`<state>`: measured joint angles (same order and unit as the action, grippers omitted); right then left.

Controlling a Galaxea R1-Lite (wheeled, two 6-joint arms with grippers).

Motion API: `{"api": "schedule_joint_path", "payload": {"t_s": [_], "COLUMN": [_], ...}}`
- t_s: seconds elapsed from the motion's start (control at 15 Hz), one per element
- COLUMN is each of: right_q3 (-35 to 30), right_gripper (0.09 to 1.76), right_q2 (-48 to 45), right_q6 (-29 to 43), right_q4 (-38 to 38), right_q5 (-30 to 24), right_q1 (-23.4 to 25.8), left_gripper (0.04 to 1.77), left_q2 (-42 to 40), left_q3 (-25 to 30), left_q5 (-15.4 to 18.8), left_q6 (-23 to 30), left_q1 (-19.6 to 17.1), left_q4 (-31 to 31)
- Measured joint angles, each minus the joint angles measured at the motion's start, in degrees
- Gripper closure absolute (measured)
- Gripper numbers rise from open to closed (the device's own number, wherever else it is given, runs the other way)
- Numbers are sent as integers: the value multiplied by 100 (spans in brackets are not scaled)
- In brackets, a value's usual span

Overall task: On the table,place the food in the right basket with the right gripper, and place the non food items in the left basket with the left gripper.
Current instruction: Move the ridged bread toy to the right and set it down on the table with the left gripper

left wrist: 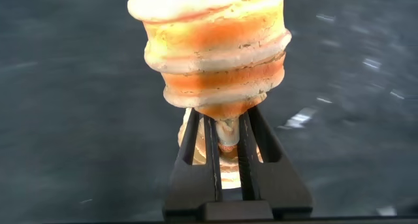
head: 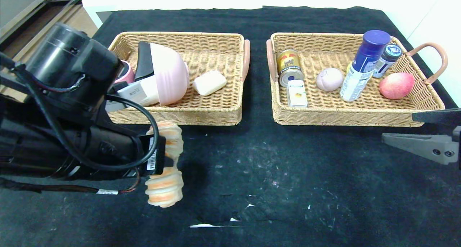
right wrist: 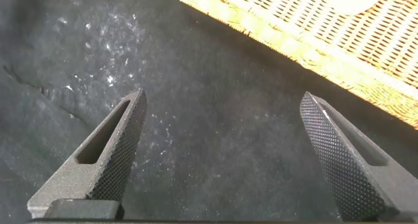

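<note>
Nearest on the left, the left end effector (left wrist: 225, 142) is clamped tight on the narrow waist of an orange-and-cream ridged bread-like item, shaped like a dumbbell with two bulbous ends. It sits at the near left of the black desk (head: 288, 189), just in front of the left basket (head: 216, 112); whether it is lifted clear of the cloth cannot be told. The item looks light, rubbery and a little squashy, so the thin middle is the sensible place to take it: the fat ends would bulge and slip. As a food item it belongs in the right basket.

At the near right, the right end effector (right wrist: 222, 152) hangs over bare desk with its fingers spread wide and nothing between them, beside the near wall of the right basket (head: 425, 95).

Farther back, the left basket holds a pink bowl (head: 169, 74) tipped on its side, a pale soap bar (head: 209, 82), a white tube and a dark item behind the bowl. The right basket holds a yellow can (head: 289, 67), a small white box (head: 297, 93), a pinkish round bun-like item (head: 329, 79), a blue-capped spray can (head: 363, 65), a small jar (head: 387, 59) and a red apple (head: 397, 85).
</note>
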<state>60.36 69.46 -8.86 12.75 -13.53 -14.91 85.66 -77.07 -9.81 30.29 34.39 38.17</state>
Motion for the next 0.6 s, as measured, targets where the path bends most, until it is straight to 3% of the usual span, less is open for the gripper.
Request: {"api": "schedule_joint_path", "payload": {"t_s": [0.33,0.6], "right_q3": [9,6], "right_gripper": [14,14], "right_q2": [40,66], "right_q6": [5,2], "right_q4": [0,0], "right_q5": [0,6], "right_q1": [28,30], "left_gripper": [154,154], "left_q2": [590,1113], "left_q3": [-507,-1074], "left_q5": [-29,9], "left_q6": [261,377], "left_q1": [976,1403], "left_q4": [-44,-83]}}
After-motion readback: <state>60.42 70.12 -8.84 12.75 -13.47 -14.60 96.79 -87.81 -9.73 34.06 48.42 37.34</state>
